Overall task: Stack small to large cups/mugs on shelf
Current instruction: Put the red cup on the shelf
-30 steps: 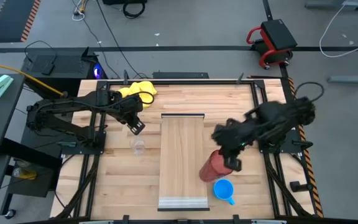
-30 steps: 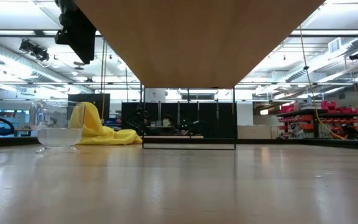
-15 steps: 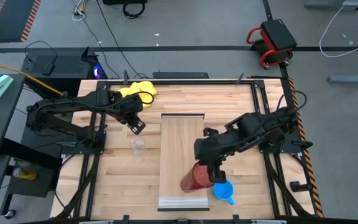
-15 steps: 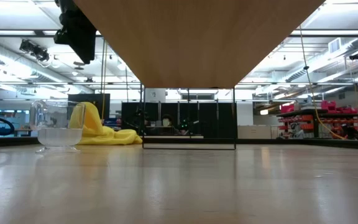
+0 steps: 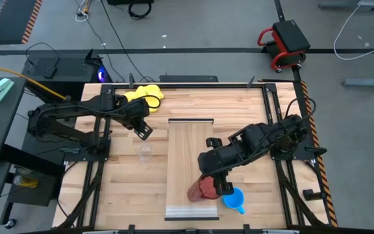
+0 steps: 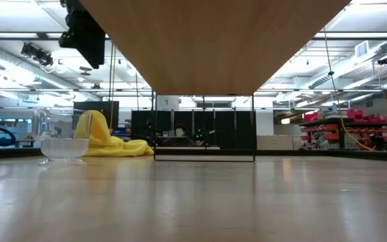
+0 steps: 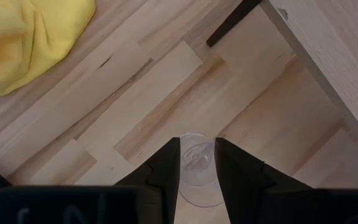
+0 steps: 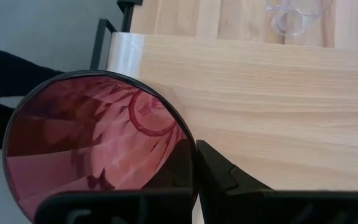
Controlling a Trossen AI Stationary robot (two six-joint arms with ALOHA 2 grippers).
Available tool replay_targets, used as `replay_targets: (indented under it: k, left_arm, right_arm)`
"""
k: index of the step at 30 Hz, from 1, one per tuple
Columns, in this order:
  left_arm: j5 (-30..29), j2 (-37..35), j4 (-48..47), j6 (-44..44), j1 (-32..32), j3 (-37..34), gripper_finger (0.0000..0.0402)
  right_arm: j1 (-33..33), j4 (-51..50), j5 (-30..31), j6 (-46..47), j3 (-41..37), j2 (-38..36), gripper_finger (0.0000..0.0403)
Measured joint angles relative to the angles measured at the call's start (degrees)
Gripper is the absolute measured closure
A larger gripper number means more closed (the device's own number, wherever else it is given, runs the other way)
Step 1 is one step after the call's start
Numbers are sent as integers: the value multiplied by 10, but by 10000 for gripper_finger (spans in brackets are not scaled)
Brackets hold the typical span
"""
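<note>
Over the near end of the shelf [image 5: 188,156] I have the right gripper [image 5: 214,183] clamped on the rim of the dark red tumbler [image 5: 202,188], one finger inside the mouth and one outside, as my right wrist view shows with the tumbler's open mouth filling much of the frame. From above, the tumbler sits tilted at the shelf's right edge near the pale end strip; I cannot tell whether its base is touching the board yet or hanging just above it. Just beside it, on the slatted tabletop [image 5: 128,185] off the shelf's right edge, stands the bright blue mug [image 5: 234,198], untouched. On the other side, the small clear glass cup [image 5: 144,153] stands on the tabletop left of the shelf, and my left gripper [image 5: 142,132] hovers above it with its jaws apart and nothing between them; the left wrist view looks straight down past both fingers onto the cup. A yellow cloth [image 5: 144,95] lies bunched at the far left corner of the table. By my reckoning the job is barely begun: nothing is settled on the shelf, the largest vessel is only being brought there, and the mug and glass cup are yet to follow before the small-to-large arrangement is made.
</note>
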Motion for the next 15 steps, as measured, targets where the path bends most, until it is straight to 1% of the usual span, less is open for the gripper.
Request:
replay_targets:
  k: [9, 15]
  left_arm:
    - [0, 0, 17, 0, 0, 0, 294]
    - [0, 1, 26, 0, 0, 0, 294]
  right_arm:
    - [6, -6, -10, -25, 0, 0, 397]
    - [12, -7, -18, -27, 0, 13, 397]
